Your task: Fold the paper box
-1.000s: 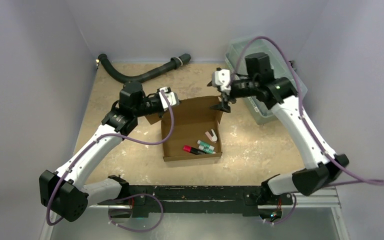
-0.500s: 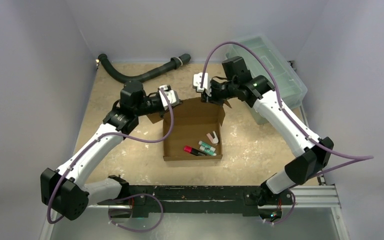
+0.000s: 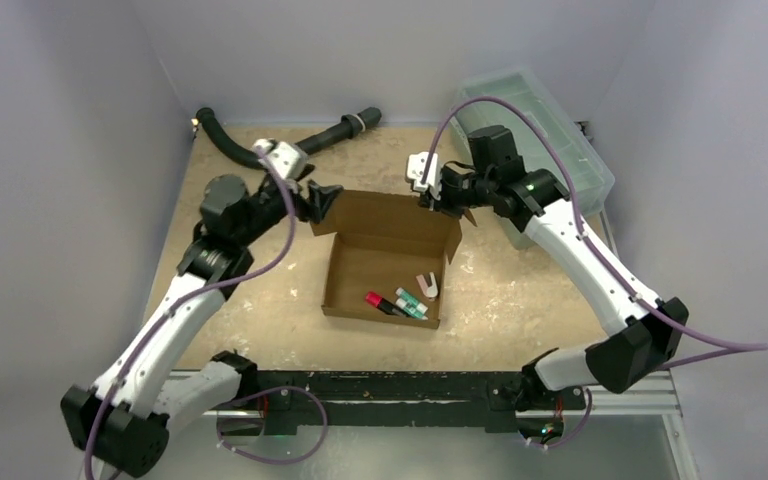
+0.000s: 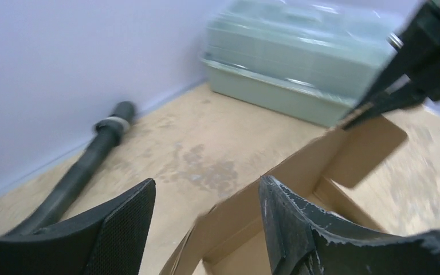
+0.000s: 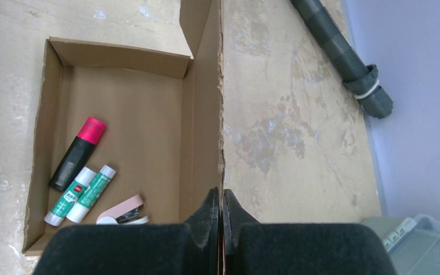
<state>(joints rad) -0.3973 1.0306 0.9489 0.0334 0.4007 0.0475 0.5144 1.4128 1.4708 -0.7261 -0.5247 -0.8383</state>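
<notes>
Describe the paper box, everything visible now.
The paper box is plain brown corrugated cardboard: a shallow open tray flat on the table, its far flap raised. A red-capped marker, two glue sticks and a small pink item lie at its near end. The right gripper is shut on the flap's edge; the left gripper, open, straddles the flap's left corner.

Pale lavender walls (image 3: 380, 50) enclose a worn tan tabletop (image 3: 520, 290), mottled with lighter patches under flat, even light. A black ribbed hose (image 3: 332, 133) lies along the back wall, just beyond the left gripper (image 3: 322, 200). A clear greenish lidded bin (image 3: 560, 120) fills the corner to the right of the right gripper (image 3: 430, 200). A metal rail (image 3: 650, 402) edges the near side, well behind both.
</notes>
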